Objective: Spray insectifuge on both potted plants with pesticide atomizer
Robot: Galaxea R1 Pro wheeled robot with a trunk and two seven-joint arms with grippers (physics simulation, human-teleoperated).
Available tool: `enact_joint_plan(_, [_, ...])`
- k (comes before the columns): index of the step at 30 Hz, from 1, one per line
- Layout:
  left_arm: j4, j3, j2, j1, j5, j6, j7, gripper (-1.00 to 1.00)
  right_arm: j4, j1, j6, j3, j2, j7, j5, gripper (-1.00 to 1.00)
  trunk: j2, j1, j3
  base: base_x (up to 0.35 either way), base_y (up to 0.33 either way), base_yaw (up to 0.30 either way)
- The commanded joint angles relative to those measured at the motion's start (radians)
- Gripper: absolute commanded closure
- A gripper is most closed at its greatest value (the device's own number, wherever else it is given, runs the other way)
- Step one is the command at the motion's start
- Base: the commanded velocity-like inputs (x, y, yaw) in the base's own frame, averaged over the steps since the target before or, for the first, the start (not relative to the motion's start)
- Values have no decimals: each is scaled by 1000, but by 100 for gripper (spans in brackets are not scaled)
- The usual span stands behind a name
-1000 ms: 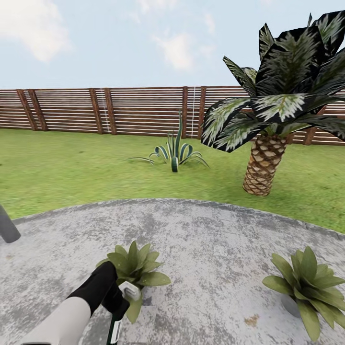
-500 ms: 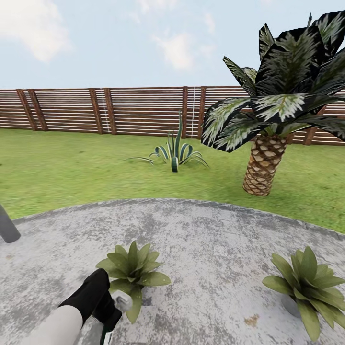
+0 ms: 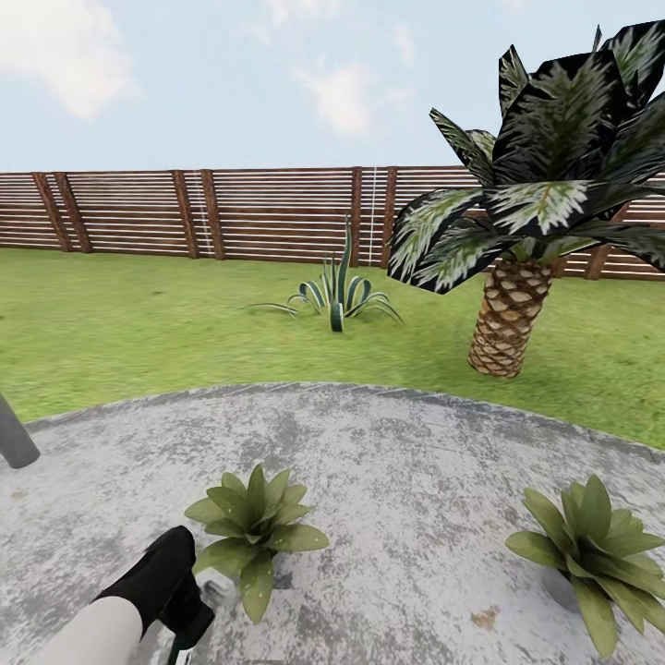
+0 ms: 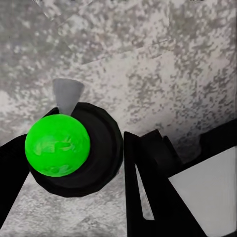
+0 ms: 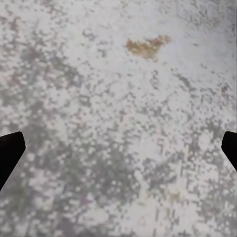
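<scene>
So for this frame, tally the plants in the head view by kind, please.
Potted plants: 2 — left potted plant, right potted plant
Striped agave: 1
Palm: 1
Total: 4

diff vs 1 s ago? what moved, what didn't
The left arm pulled back toward the robot and down, away from the near potted plant, carrying the pesticide atomizer along in the left gripper. Nothing grabbed or released. Both potted plants, the other one too, the patio, palm and camera stayed put.
</scene>
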Motion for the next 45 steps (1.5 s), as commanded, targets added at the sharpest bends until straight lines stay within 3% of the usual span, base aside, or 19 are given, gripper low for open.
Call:
enact_joint_plan(1, [-1, 2, -5, 0, -9, 3, -4, 100, 0, -1, -3, -8, 0, -3, 11, -100, 0, 0, -1, 0, 0, 0])
enact_joint_plan(5, [-2, 4, -50, 0, -8, 4, 9, 100, -1, -1, -3, -8, 1, -4, 11, -100, 0, 0, -1, 0, 0, 0])
enact_joint_plan(7, [-2, 5, -59, 0, -10, 4, 9, 100, -1, -1, -3, -8, 0, -4, 11, -100, 0, 0, -1, 0, 0, -88])
enact_joint_plan(15, [-4, 11, -18, 18, -7, 3, 10, 100, -1, 0, -3, -8, 0, -5, 11, -100, 0, 0, -1, -11, 76, -206])
enact_joint_plan(22, [-14, 0, -24, 21, -10, -9, 12, 100, -1, -1, -3, -8, 0, -5, 11, -100, 0, 0, -1, -27, 131, -9])
enact_joint_plan(25, [-3, 1, -25, 23, -6, -77, 47, 100, -1, -1, -3, -9, -1, -5, 11, -100, 0, 0, -1, -1, 6, 0])
enact_joint_plan(27, [9, 8, -26, 45, 2, -107, 124, 100, -1, -1, -4, -8, -1, -4, 11, -100, 0, 0, -1, 0, 1, 0])
enact_joint_plan(31, [13, 12, -31, 57, 19, -116, 177, 100, -1, 0, -5, -8, -1, -4, 11, -100, 0, 0, -1, 0, 0, 0])
enact_joint_plan(35, [8, 16, -39, 58, 78, -117, 200, 100, -2, -1, -3, -9, -1, -5, 11, -100, 0, 0, -1, 0, 0, 0])
enact_joint_plan(39, [9, 17, -50, 58, 92, -118, 267, 100, -2, -1, -2, -9, -1, -4, 11, -100, 0, 0, -1, 0, 0, -70])
enact_joint_plan(45, [9, 18, -52, 58, 94, -118, 276, 100, -2, -1, -2, -10, -1, -4, 11, -100, 0, 0, -1, -112, 0, -273])
